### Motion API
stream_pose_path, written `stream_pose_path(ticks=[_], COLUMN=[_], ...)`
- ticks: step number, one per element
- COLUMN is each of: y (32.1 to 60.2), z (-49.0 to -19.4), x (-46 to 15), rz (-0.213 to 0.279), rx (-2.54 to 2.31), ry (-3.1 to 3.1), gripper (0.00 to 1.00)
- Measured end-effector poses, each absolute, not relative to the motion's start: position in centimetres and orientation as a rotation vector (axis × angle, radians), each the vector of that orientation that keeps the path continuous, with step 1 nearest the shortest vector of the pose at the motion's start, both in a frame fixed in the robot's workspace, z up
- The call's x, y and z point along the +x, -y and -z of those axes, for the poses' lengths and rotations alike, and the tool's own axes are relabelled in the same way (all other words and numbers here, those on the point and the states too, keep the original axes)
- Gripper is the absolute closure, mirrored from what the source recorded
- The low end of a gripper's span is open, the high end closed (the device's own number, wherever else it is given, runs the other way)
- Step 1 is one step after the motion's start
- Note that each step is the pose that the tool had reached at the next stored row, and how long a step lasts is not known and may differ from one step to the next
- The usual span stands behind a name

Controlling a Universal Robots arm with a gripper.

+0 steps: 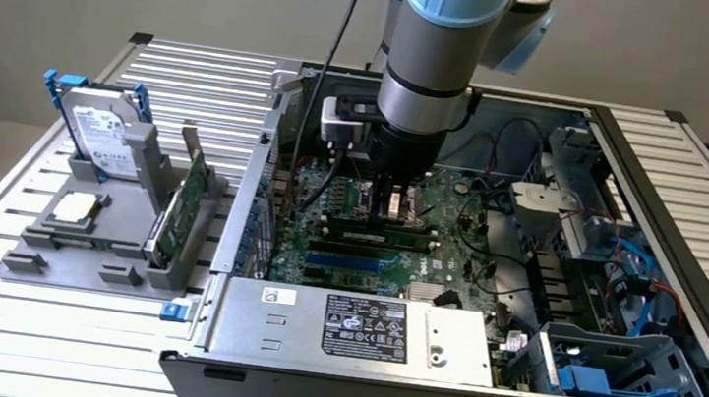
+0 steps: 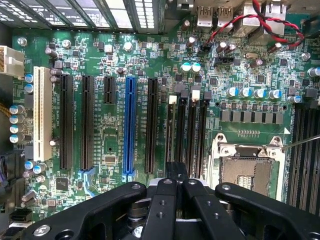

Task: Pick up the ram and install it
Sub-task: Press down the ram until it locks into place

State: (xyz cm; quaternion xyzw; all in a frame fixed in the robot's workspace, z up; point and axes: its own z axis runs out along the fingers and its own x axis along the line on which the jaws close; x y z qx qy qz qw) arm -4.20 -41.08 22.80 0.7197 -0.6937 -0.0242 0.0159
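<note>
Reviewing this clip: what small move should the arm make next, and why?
Probably a short, straight push down. In the exterior view the gripper hangs low inside the case with the ram, a long green stick, lying directly beneath it on the motherboard. The wrist view puts it at the black memory slots beside the processor socket. Whether the stick is fully seated cannot be told.

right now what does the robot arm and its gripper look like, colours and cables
The silver-grey tubular robot arm has pale blue plastic joint caps and narrows to a black wrist section. A thin black cable runs down beside it, and a small white and black box sits at the wrist. In the wrist view, the matte black gripper shows bolted linkage bars with silver screw heads.
</note>
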Motion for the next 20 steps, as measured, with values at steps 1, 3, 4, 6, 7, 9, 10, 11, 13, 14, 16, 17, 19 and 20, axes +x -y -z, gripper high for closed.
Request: stream_pose_path(ticks=[1,3,4,6,7,9,10,11,13,14,16,17,19,20], y=[41.1,41.1,41.1,41.1,41.1,41.1,41.1,41.1,41.1,41.1,41.1,41.1,41.1,41.1], z=[-23.2,-23.6,-23.7,-24.0,-24.1,-24.4,-24.6,-24.8,-25.3,-25.6,-26.1,-26.2,-26.2,-26.2], x=[-4.2,-4.2,-4.1,-3.8,-3.6,-3.1,-2.9,-2.7,-2.5,-2.5,-2.4,-2.4,-2.4,-2.4], rz=[0.075,0.076,0.076,0.079,0.081,0.086,0.088,0.089,0.09,0.09,0.09,0.09,0.091,0.091], rx=[2.237,2.236,2.236,2.234,2.233,2.231,2.23,2.229,2.229,2.229,2.229,2.229,2.229,2.229], ry=[2.156,2.155,2.155,2.153,2.153,2.151,2.15,2.149,2.149,2.148,2.148,2.148,2.149,2.149], gripper=[0.89,0.89,0.89,0.89,0.89,0.89,0.89,0.89,0.89,0.89,0.89,0.89,0.89,0.89])
